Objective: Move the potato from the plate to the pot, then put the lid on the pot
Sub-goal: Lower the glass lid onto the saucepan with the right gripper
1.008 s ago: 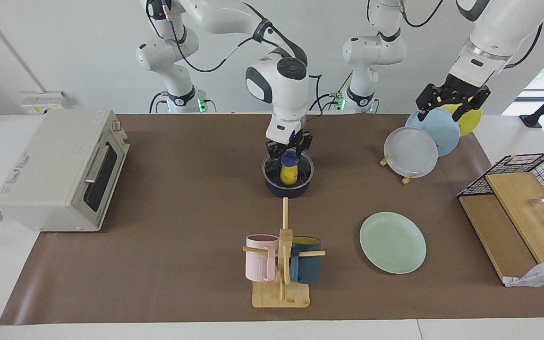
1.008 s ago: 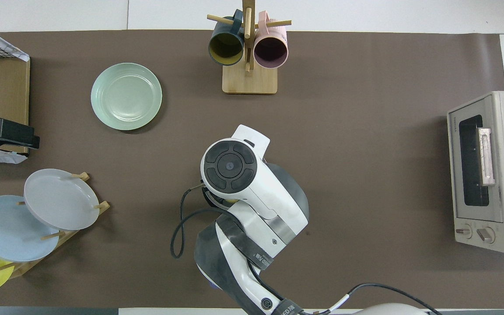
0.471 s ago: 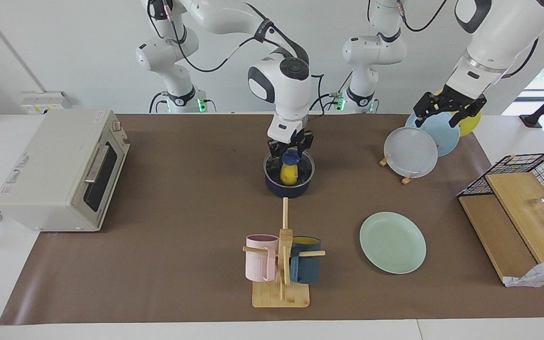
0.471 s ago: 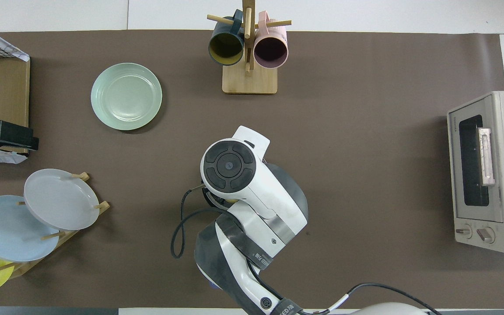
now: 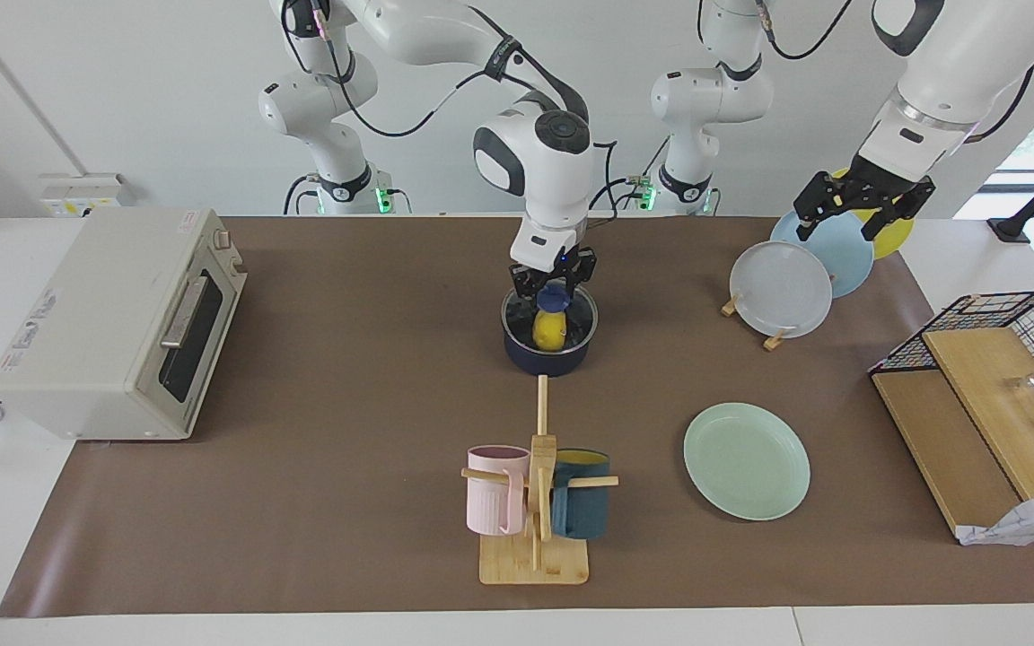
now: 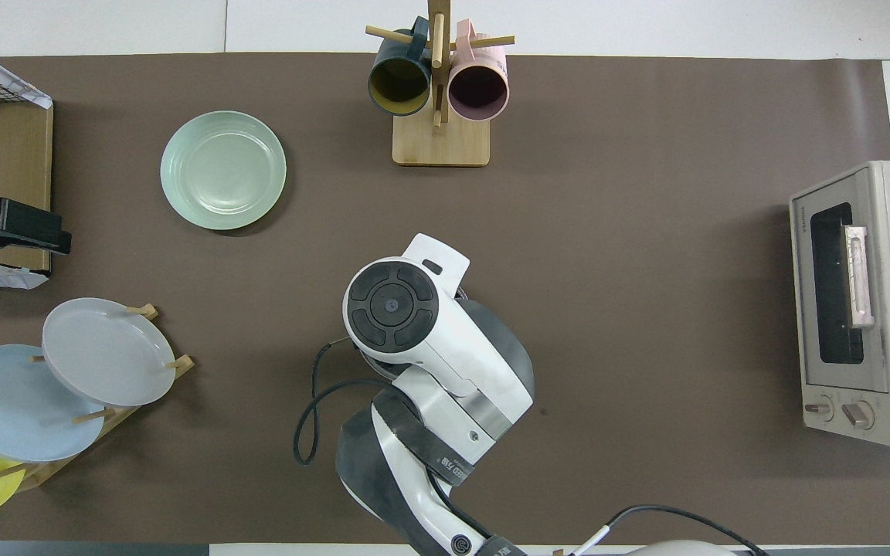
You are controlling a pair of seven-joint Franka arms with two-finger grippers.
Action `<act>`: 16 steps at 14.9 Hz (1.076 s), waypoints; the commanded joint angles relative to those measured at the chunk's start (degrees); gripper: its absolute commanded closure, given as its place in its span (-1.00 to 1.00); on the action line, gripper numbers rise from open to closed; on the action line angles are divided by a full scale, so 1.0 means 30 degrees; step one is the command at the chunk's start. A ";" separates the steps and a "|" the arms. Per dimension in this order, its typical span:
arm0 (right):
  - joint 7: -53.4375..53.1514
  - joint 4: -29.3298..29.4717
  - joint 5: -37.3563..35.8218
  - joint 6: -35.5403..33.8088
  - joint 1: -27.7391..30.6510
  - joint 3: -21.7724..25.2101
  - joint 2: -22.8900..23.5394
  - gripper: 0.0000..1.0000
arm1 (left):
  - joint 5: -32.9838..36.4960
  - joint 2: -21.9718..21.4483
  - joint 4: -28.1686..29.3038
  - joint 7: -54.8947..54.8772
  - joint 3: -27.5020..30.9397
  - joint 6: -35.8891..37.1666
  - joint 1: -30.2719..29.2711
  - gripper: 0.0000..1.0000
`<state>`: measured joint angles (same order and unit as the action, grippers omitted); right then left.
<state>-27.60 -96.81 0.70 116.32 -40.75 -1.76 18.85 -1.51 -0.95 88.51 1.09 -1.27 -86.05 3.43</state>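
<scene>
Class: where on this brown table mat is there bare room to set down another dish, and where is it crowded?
Bare mat lies between the white toaster oven and the dark navy pot, and between the pale mint-green plate and the wooden mug stand. It is crowded by the upright plate rack and wire basket.

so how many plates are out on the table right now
4. The mint-green plate lies flat beside the mug stand. The grey plate, light-blue plate and yellow plate stand upright in a rack at the left arm's end; none looks hidden.
</scene>
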 commanded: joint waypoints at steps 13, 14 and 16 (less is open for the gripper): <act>-0.0116 0.3225 -0.0261 -0.3281 0.1802 0.0089 -0.0746 -1.00 | 0.0004 -0.1002 0.0116 0.0163 -0.0075 0.0354 -0.0206 -1.00; 0.0088 0.4309 -0.0232 -0.4598 0.2532 0.0089 -0.0746 -1.00 | 0.0004 -0.1090 0.0349 0.0164 -0.0075 0.0238 -0.0178 -1.00; 0.1371 0.5168 -0.0087 -0.6188 0.4229 0.0118 -0.1123 -1.00 | 0.0004 -0.1411 0.0993 0.0134 -0.0104 0.0090 -0.0119 -1.00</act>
<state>-26.73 -85.02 0.45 102.39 -33.01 -0.79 15.82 -1.51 -3.33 88.81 1.10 -1.31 -85.74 3.35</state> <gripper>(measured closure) 0.000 0.000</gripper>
